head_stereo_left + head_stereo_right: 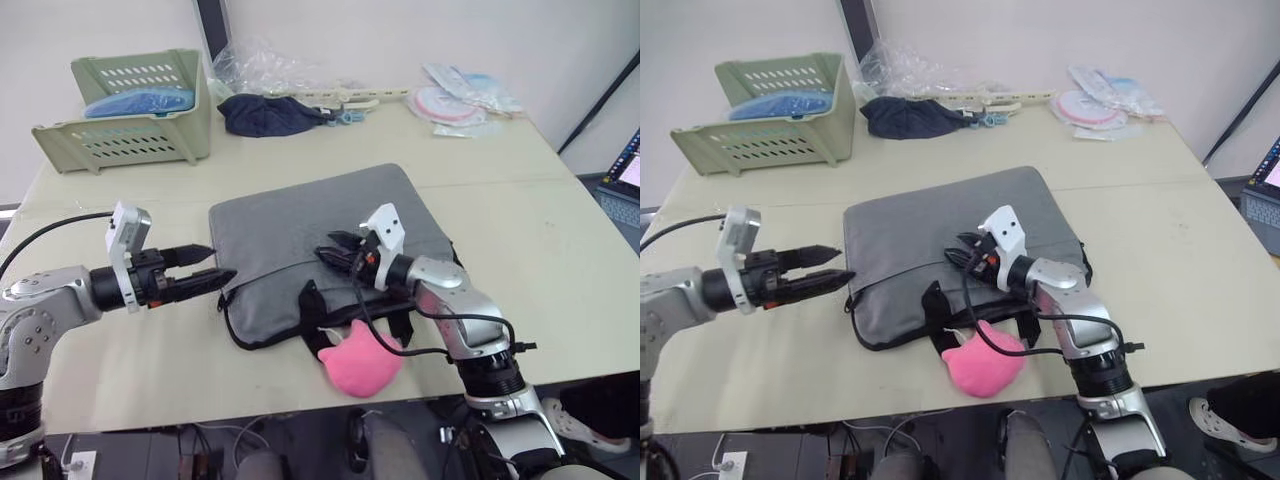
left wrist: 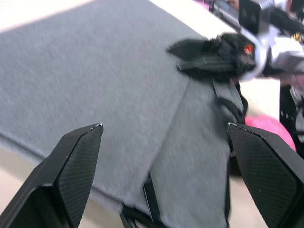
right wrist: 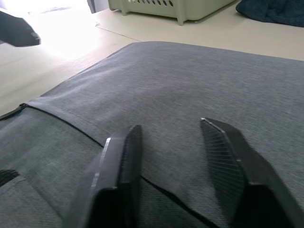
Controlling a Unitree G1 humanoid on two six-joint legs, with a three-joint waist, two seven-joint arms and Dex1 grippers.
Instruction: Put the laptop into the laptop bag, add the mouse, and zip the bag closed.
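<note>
1. Eye views: grey bag [image 1: 310, 240] lies flat mid-table [image 1: 560, 250]; pink plush [image 1: 362, 365] touches its near edge. Laptop: at the far right, beyond the table; mouse: whereabouts cannot tell.
2. Left wrist: left gripper [image 2: 164, 142] wide apart, empty, at the bag's left edge.
3. Right wrist: right gripper [image 3: 171, 137] parted, empty, over the bag.

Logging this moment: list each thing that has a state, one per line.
Laptop bag: flat on the table, nothing gripping it.
Left gripper: open, at the bag's left edge.
Right gripper: open, over the bag.
Pink plush toy: lying at the table's front edge.
Green basket: upright, holding something blue.
</note>
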